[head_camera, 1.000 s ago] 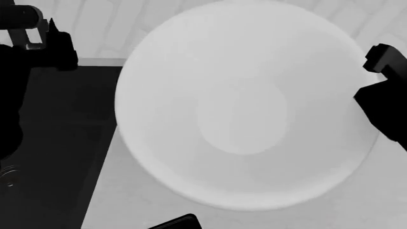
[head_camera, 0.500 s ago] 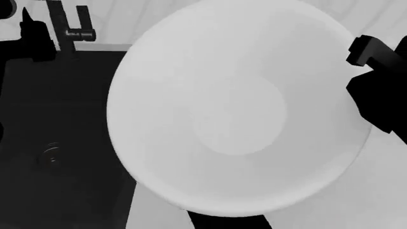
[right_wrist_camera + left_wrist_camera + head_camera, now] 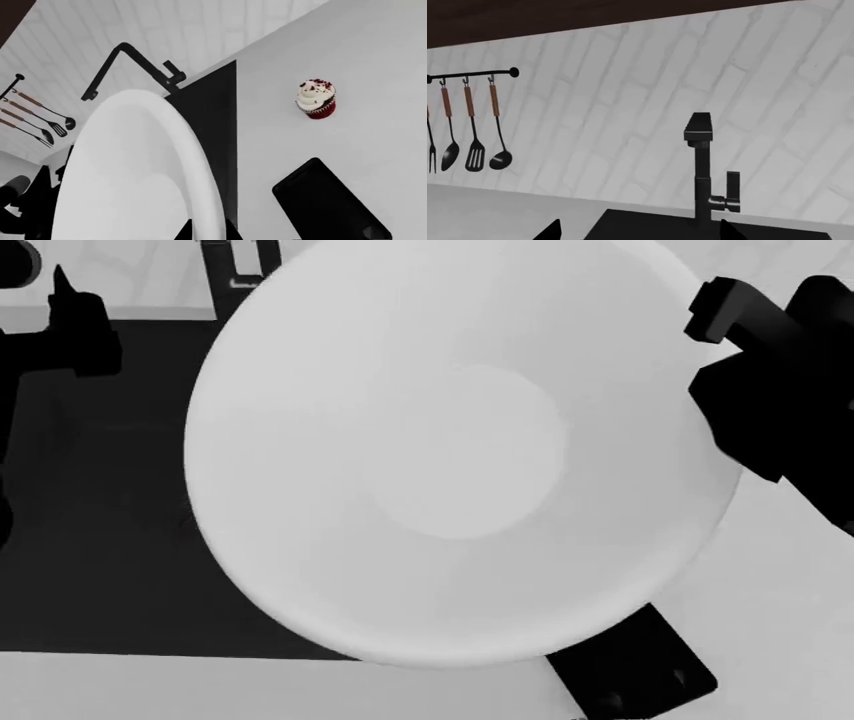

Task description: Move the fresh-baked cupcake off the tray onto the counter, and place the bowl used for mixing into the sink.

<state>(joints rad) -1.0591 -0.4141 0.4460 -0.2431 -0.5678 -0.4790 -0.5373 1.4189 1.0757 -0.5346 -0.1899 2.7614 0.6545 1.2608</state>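
Bowl (image 3: pixel 454 450) fills the head view, big, white and smooth, held up over the black sink (image 3: pixel 94 540) and the worktop (image 3: pixel 774 620). Right gripper (image 3: pixel 747 390) sits at its rim; the fingers are hidden here. Left gripper (image 3: pixel 67 330) hangs apart over the sink, spread unclear. Black tray (image 3: pixel 634 670) peeks out below the bowl.

Left wrist view: dark angular faucet (image 3: pixel 704 170), white tiled wall, utensils (image 3: pixel 470 125) hanging on a rail; two finger tips wide apart, nothing between.

Right wrist view: fingers (image 3: pixel 183 231) pinch the bowl's rim. Cupcake (image 3: pixel 316 98) stands upright on the worktop, apart from the glossy bare tray.
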